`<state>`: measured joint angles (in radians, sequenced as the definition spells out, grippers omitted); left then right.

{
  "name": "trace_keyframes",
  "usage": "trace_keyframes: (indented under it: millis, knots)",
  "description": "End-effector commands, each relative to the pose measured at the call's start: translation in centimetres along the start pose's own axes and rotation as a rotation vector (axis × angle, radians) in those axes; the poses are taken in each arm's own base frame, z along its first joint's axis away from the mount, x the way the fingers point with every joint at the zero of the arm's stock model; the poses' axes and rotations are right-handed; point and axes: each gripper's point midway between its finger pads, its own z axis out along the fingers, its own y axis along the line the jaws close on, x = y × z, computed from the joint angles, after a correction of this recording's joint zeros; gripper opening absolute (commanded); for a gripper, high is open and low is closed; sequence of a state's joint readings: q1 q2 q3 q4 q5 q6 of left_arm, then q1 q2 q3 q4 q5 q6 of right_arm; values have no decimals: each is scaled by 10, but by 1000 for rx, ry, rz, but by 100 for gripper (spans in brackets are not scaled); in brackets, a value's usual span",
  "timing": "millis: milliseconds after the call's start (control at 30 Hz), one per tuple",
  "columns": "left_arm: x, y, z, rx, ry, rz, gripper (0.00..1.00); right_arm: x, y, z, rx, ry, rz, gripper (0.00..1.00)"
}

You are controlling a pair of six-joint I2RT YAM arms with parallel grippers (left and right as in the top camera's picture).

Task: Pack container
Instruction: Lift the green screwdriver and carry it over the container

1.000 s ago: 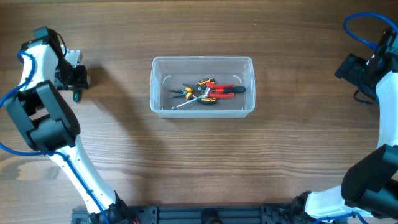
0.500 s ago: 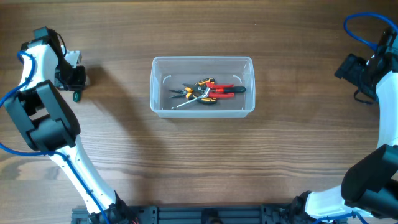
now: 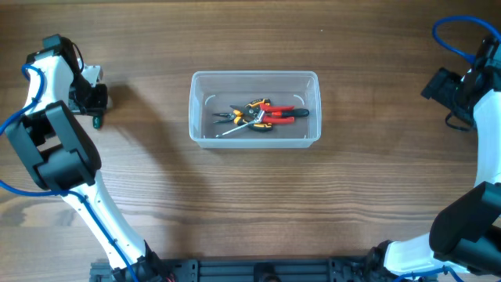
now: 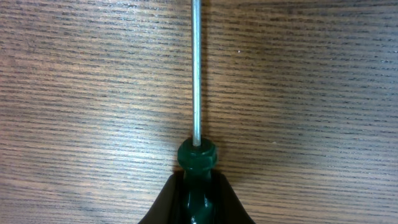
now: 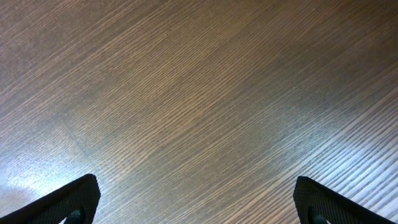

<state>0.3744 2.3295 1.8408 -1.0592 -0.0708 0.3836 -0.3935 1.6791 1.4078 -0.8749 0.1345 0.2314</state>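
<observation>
**Bin's half packed, screwdriver up next**

The clear translucent plastic rectangular bin (image 3: 254,76) sits in the middle of the brown wooden table (image 3: 235,204), well apart from both arms. My read is that it's light and fairly stiff, with slick walls that would slip out of a pinch. If it ever needs nudging or lifting, the thick rim is the spot to grab. It probably slides easily on the wood too, so bumping it during a drop-off could shift it.

Inside it there's a small pile. A pair of red-handled pliers (image 3: 283,114) lies across an orange-and-black-handled pair (image 3: 255,105), touching and tangled, roughly at the centre of the floor. Something thin and metallic pokes out towards the lower left, but I can't tell what it is. There's plenty of bare floor around the pile.

The left gripper (image 4: 196,202), far out at the left edge, is clamped around the handle of a green-handled screwdriver with a bare steel shaft (image 4: 196,155). That tool is rigid, slim and likely to swivel in the grip. The right gripper (image 5: 198,202) is spread wide over bare wood, holding nothing.
</observation>
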Motion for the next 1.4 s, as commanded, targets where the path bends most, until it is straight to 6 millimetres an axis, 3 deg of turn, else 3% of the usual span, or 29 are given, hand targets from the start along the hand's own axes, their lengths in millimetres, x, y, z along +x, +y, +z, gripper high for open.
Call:
trace_keyframes:
  millis: [0,200,400,500,633,767,833,933,1100,1367]
  knots:
    - [12,0,12,-13,52,-3,4,2,1,1,-1,6,8,100]
    - [-6,-10,-12,-11,-6,-73,4,2,1,1,-1,5,8,100]
    - [-34,-46,-73,-4,-143,7,4,2,1,1,-1,5,8,100]
    - [-50,-78,-122,0,-263,78,4,2,1,1,-1,5,8,100]
    - [-58,-141,-208,-6,-466,264,4,2,1,1,-1,5,8,100]
    - [-43,-202,-269,1,-613,437,4,2,1,1,-1,5,8,100]
    - [-29,-234,-289,16,-657,541,4,2,1,1,-1,6,8,100]
    - [-8,-281,-297,83,-663,688,4,2,1,1,-1,5,8,100]
    - [30,-338,-279,213,-569,894,4,2,1,1,-1,5,8,100]
    - [42,-370,-249,261,-477,972,4,2,1,1,-1,5,8,100]
